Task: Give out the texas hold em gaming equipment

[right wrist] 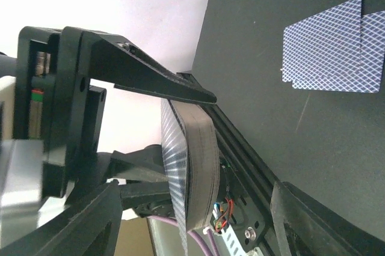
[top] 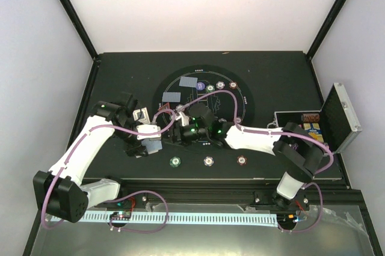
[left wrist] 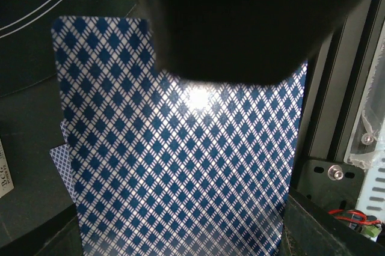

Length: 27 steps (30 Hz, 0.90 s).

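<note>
A robotics lab test cell rather than a card room. White panels (top: 204, 9) close in three sides, held by black frame posts (top: 71, 12). The black tabletop (top: 277, 73) sits inside this box, and two white-and-black machines, the left arm (top: 84, 145) and the right arm (top: 258, 137), are bolted to a black extrusion rail (top: 198, 185) at its near edge. Below it run a white slotted cable duct (top: 198, 217), loops of purple cable (top: 166, 214) and bare red-and-black wiring (left wrist: 355, 217). Playing cards (top: 188, 82) and chips (top: 208, 161) lie on and beside a printed circle (top: 240, 88) like staged props
</note>
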Each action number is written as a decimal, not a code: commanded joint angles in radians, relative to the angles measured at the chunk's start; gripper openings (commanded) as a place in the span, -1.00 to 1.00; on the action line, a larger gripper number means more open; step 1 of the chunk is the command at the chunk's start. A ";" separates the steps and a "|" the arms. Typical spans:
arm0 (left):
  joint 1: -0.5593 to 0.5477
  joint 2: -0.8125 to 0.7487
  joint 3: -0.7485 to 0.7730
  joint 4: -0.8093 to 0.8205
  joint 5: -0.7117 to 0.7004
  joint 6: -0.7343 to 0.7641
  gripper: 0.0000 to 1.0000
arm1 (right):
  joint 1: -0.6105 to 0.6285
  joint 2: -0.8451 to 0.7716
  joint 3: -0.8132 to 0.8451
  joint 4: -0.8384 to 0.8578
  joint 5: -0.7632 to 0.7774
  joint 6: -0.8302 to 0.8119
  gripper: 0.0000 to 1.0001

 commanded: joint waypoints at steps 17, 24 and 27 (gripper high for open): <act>0.001 0.010 0.065 -0.046 0.058 0.007 -0.97 | 0.061 0.181 0.113 0.197 -0.060 0.120 -0.05; 0.001 -0.029 0.026 0.008 0.043 0.025 -0.97 | 0.065 0.171 0.065 0.258 -0.054 0.155 -0.70; 0.001 -0.037 0.012 0.022 0.043 0.028 -0.97 | 0.070 0.162 0.048 0.269 -0.051 0.159 -0.69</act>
